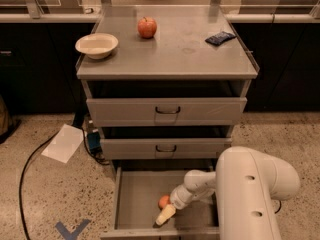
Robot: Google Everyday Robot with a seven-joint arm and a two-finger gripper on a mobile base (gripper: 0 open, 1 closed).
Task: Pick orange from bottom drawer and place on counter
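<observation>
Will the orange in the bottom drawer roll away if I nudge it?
Probably: the orange is round, on the flat floor of the bottom drawer. It looks smooth, so it may slip. The gripper hangs just in front of it.

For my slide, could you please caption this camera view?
Gripper down in the open bottom drawer, right beside the orange.

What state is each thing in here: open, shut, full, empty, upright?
bottom drawer, pulled open.
top drawer, shut or nearly so.
middle drawer, shut or nearly so.
bowl, upright, empty, on the counter.
apple, upright on counter.
orange, lying in bottom drawer.
gripper, low in bottom drawer, beside orange.
</observation>
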